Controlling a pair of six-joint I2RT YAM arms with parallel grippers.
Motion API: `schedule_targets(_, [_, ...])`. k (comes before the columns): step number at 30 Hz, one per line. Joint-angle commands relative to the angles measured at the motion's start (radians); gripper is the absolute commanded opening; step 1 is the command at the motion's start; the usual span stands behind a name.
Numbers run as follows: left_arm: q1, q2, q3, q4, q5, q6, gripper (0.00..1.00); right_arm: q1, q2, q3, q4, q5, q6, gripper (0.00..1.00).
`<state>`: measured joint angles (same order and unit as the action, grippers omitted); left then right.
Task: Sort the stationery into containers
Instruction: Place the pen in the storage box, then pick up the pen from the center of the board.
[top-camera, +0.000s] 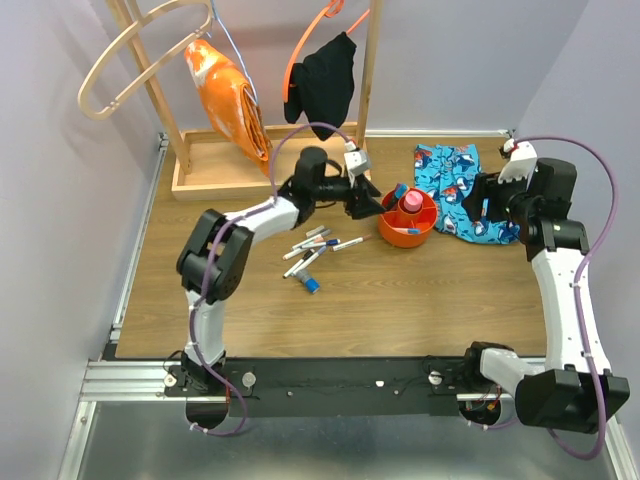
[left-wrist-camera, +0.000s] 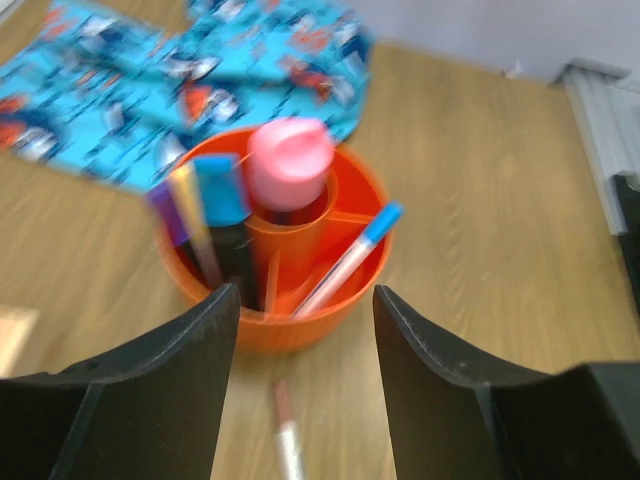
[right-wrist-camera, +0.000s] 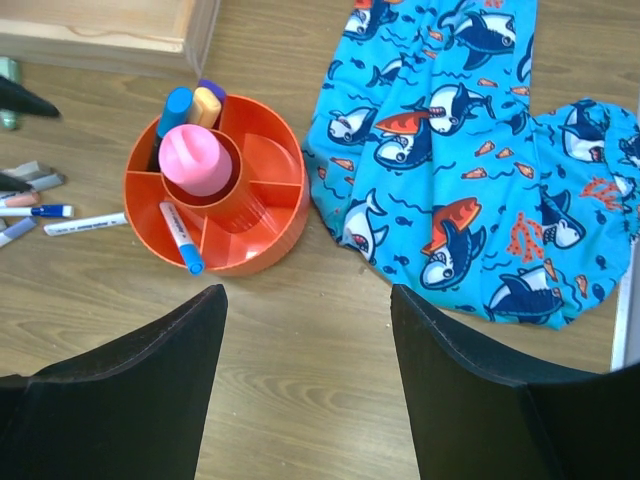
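The orange tub (top-camera: 400, 238) sits far-centre on the table, a pink tube (top-camera: 411, 203) in its middle cup, loose pens (top-camera: 318, 248) just left of it, flanked by the left gripper (left-wrist-camera: 305, 385), part open, and the right gripper (right-wrist-camera: 308, 380), open, both empty.

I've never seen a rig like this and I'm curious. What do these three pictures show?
Two robot arms stand at the near edge of a table. One picture looks down from above; the other two come from wrist cameras, so the dark shapes below are each arm's own fingers. The left tool sits part open near the orange tub, which holds a pink tube and some markers; more pens lie loose on the wood. The right tool, open, is by a shark-print cloth. Nothing is held.
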<state>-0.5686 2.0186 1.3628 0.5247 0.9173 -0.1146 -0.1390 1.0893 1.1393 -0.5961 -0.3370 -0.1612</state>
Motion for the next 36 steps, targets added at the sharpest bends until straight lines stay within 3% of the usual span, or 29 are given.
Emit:
schedule_targets(1, [0.015,-0.121,0.153,-0.814,-0.191,0.433,0.64,-0.005,-0.065,-0.082,0.081,-0.042,0.035,0.74])
schedule_targets(2, [0.015,-0.104,0.172,-0.95,-0.278,0.463,0.63,-0.005,-0.071,-0.091,0.088,-0.04,0.041,0.74])
schedule_targets(6, [0.01,-0.017,0.298,-1.147,-0.386,0.546,0.6,-0.005,-0.109,-0.127,0.125,-0.028,0.058,0.74])
schedule_targets(11, [0.0,0.025,0.28,-1.099,-0.443,0.558,0.57,-0.005,-0.117,-0.11,0.121,-0.039,0.066,0.74])
schedule_targets(27, [-0.123,0.218,0.432,-1.112,-0.581,0.517,0.56,-0.005,-0.155,-0.104,0.082,-0.016,0.057,0.74])
schedule_targets(36, [-0.125,0.296,0.513,-1.209,-0.595,0.492,0.3,-0.005,-0.135,-0.093,0.091,-0.004,0.045,0.75])
